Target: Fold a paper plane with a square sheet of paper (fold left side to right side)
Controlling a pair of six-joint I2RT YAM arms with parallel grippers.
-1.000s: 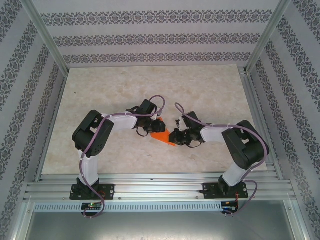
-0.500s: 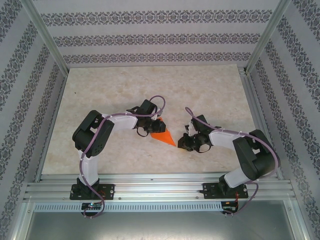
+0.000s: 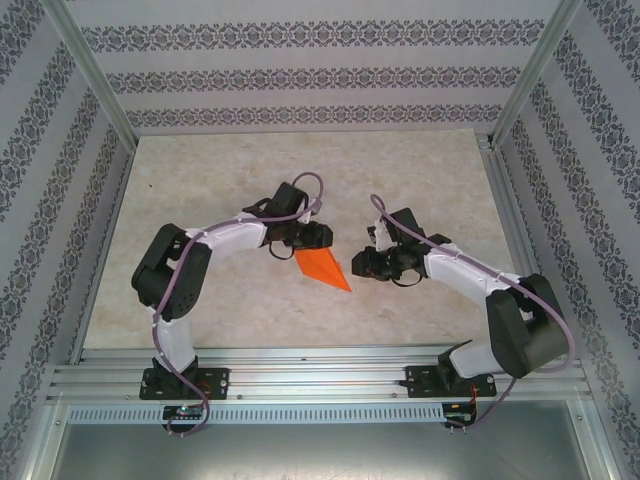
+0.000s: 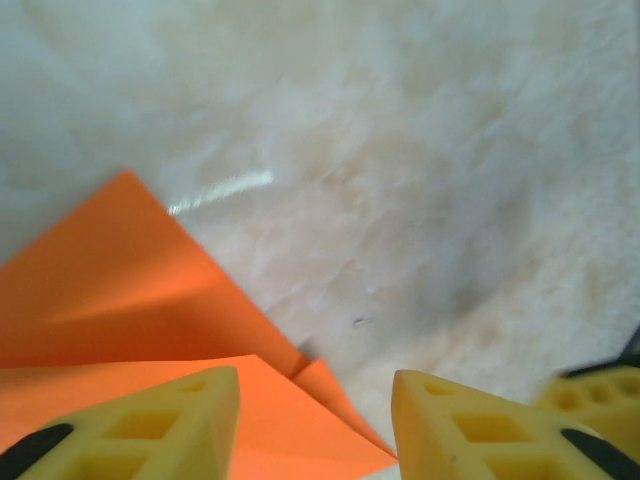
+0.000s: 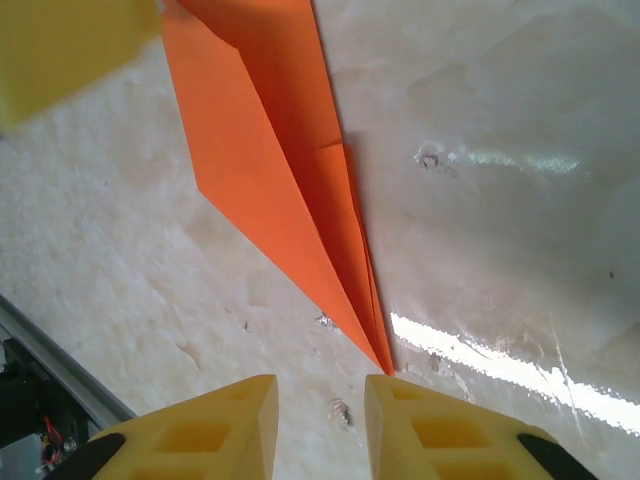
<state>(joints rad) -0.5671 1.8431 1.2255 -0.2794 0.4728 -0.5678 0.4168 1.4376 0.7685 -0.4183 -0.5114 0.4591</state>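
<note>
The paper plane (image 3: 324,269) is a narrow bright orange wedge lying flat on the table, its sharp tip toward the near right. My left gripper (image 3: 298,249) hovers over its wide far end. In the left wrist view the left gripper (image 4: 315,425) is open, with the layered orange flaps (image 4: 130,290) under and between its yellow fingers (image 4: 160,420). My right gripper (image 3: 361,265) sits just right of the tip, apart from it. In the right wrist view the plane (image 5: 270,170) tapers to a point just ahead of the open, empty right gripper (image 5: 320,425).
The plane rests on a pale marble-patterned tabletop (image 3: 220,180). Patterned walls and metal frame posts (image 3: 95,80) enclose it on three sides. An aluminium rail (image 3: 320,375) with both arm bases runs along the near edge. The left arm's yellow finger (image 5: 60,45) shows in the right wrist view.
My right gripper has let go of the plane's tip and drawn off to the right, then back a little. My left gripper has shifted slightly away, uncovering more of the plane.
</note>
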